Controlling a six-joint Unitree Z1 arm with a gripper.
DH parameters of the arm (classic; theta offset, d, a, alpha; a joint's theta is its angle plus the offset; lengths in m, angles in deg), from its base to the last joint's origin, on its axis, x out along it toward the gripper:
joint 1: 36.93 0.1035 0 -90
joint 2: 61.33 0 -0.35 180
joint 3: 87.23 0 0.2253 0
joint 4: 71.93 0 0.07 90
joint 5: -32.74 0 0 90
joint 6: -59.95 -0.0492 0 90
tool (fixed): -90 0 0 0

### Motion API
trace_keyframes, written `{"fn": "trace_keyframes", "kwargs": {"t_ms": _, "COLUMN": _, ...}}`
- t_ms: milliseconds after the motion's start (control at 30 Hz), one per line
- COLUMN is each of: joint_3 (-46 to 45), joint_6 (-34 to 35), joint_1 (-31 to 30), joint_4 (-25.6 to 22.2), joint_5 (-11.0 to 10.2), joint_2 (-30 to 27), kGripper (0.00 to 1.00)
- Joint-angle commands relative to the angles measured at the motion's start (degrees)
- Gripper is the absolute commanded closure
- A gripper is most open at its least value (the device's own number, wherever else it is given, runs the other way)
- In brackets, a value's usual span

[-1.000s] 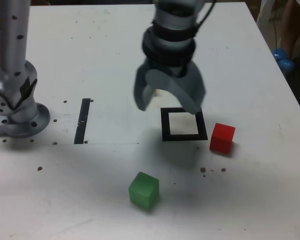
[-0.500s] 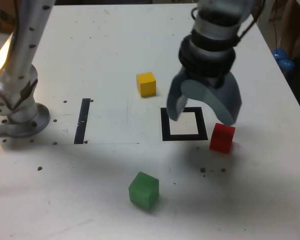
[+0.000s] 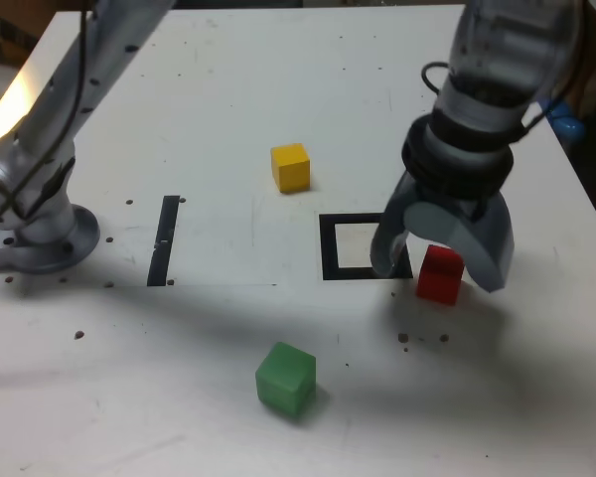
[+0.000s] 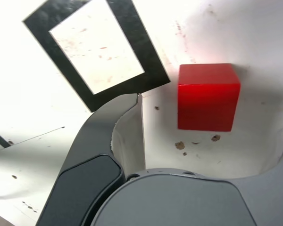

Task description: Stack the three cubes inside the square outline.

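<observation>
Red cube first in line for stacking

The red cube (image 3: 440, 275) sits right of centre in the exterior view, just beside the square outline (image 3: 329, 248). Over it the gripper (image 3: 435, 260) hangs with fingers spread, holding nothing. Picking up looks like the step in hand; next, straddle the cube, lower, then close. Yellow (image 3: 291, 168) waits upper centre, green (image 3: 286, 380) lower centre.
</observation>
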Motion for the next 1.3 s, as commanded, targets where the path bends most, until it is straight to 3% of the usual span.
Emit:
{"fn": "trace_keyframes", "kwargs": {"t_ms": 0, "joint_3": 1.0, "joint_6": 0.0, "joint_1": -0.1, "joint_4": -0.2, "joint_5": 0.3, "joint_2": 1.0, "kGripper": 0.06}}
{"fn": "trace_keyframes", "kwargs": {"t_ms": 367, "joint_3": 3.3, "joint_6": 0.1, "joint_1": -0.1, "joint_4": -0.2, "joint_5": 0.8, "joint_2": 3.8, "kGripper": 0.22}}
{"fn": "trace_keyframes", "kwargs": {"t_ms": 767, "joint_3": 3.2, "joint_6": 0.9, "joint_1": -0.1, "joint_4": 0.0, "joint_5": 0.1, "joint_2": 4.1, "kGripper": 0.64}}
{"fn": "trace_keyframes", "kwargs": {"t_ms": 1267, "joint_3": 2.7, "joint_6": 0.9, "joint_1": -0.1, "joint_4": -0.2, "joint_5": 0.3, "joint_2": 3.9, "kGripper": 0.67}}
